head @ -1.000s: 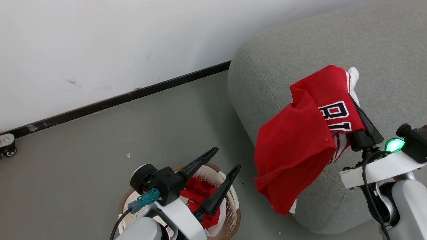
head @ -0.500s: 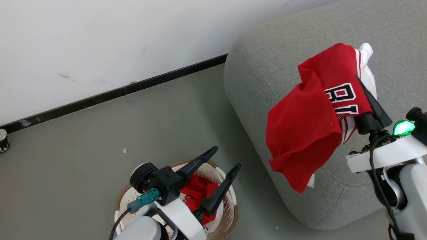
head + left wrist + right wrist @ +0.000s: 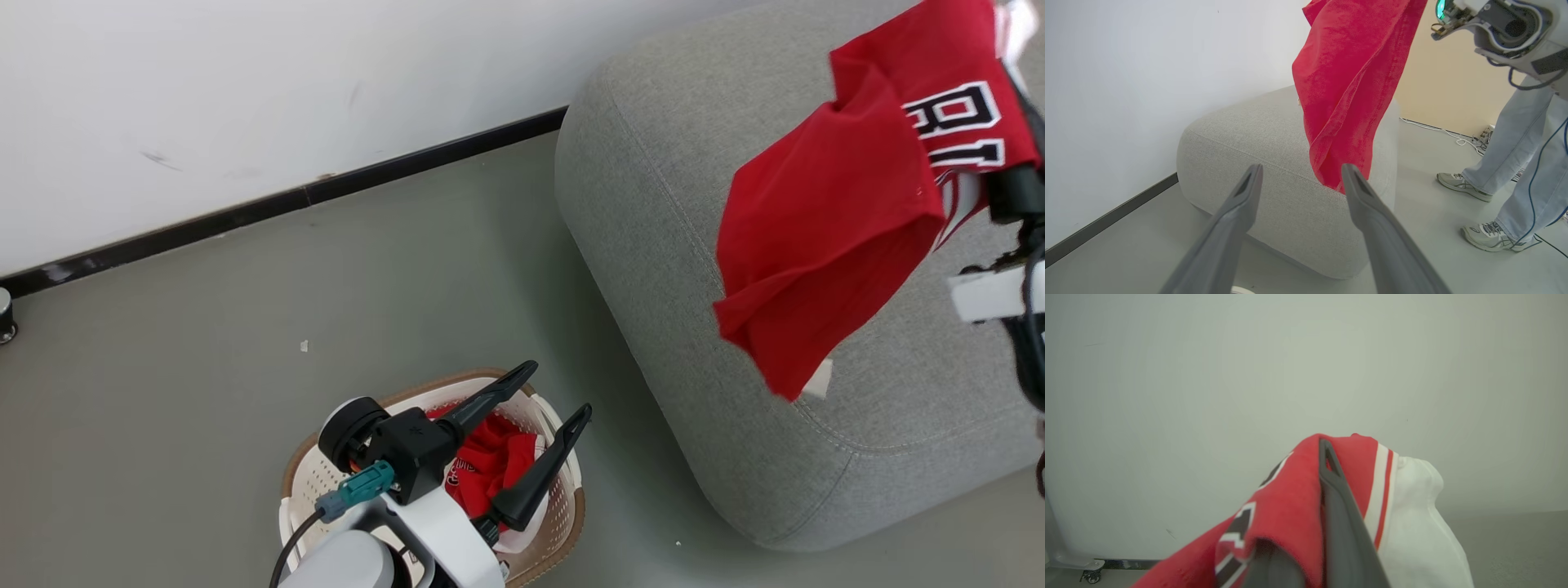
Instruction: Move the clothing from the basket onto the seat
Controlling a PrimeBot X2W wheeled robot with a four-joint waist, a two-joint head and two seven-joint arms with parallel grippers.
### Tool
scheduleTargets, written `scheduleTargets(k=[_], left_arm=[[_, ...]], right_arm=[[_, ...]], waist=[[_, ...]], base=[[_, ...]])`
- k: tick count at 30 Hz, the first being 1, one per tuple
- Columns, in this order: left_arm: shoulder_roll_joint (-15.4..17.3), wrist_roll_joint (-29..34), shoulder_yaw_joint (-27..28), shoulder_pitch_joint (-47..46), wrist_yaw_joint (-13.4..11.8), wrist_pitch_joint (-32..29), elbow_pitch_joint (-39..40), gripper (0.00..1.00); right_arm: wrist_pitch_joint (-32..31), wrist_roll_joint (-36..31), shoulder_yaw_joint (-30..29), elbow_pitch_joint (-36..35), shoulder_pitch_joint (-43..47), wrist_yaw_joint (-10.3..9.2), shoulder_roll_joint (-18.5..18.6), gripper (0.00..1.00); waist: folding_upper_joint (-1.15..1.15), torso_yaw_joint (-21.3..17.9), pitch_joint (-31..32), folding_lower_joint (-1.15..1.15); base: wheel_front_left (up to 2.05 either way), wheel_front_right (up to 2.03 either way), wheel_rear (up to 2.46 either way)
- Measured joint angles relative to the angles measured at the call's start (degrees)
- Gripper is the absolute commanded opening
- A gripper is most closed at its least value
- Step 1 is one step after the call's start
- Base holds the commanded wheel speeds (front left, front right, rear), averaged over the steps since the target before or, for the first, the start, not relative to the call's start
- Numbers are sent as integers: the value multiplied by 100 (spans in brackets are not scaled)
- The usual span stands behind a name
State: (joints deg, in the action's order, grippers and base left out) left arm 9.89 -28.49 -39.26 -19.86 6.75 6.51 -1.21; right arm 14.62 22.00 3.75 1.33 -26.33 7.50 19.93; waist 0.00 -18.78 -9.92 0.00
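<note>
Grey floor point(image 3: 245, 327), white wall point(image 3: 245, 82): red garment point(image 3: 824, 245) hangs above the seat point(image 3: 653, 204).
Right gripper point(image 3: 1325, 451) clamps it; left gripper point(image 3: 557, 386), spread wide, hovers above the basket point(image 3: 298, 490) holding the other garment point(image 3: 490, 461).

Seat point(image 3: 653, 245) top: bare grey fabric, open to you from the floor side. Red garment point(image 3: 824, 245) hangs above it on your right and screens that stretch. Wall point(image 3: 245, 98) runs along the seat's far side. Floor point(image 3: 424, 269) between basket point(image 3: 302, 490) and seat: free. Your left end effector point(image 3: 558, 387), fingers spread, sits over the basket's mouth. A person's legs point(image 3: 1515, 134) stand beyond the seat.
</note>
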Motion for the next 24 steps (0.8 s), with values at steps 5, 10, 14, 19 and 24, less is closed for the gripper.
scheduleTargets(k=[5,10,14,19,24], left_arm=[[71,36,-23,-1,-1,-109,49,100],[123,47,-46,-2,-1,-226,135,100],[141,87,-58,-8,-3,-293,241,100],[279,110,-56,-84,-7,-401,367,100],[323,235,-40,-96,-56,-501,521,100]], right_arm=[[0,188,-163,215,-293,-1,237,0],[0,260,-224,516,-623,-1,589,0],[1,439,-321,755,-868,-1,735,0],[0,470,-376,1126,-1065,0,869,0],[0,624,-520,1602,-1245,0,959,0]], waist=[[0,33,-128,0],[0,75,-286,0],[0,118,-436,0],[0,178,-649,0],[0,251,-884,0]], base=[[0,0,0],[0,0,0],[0,0,0],[0,0,0],[0,0,0]])
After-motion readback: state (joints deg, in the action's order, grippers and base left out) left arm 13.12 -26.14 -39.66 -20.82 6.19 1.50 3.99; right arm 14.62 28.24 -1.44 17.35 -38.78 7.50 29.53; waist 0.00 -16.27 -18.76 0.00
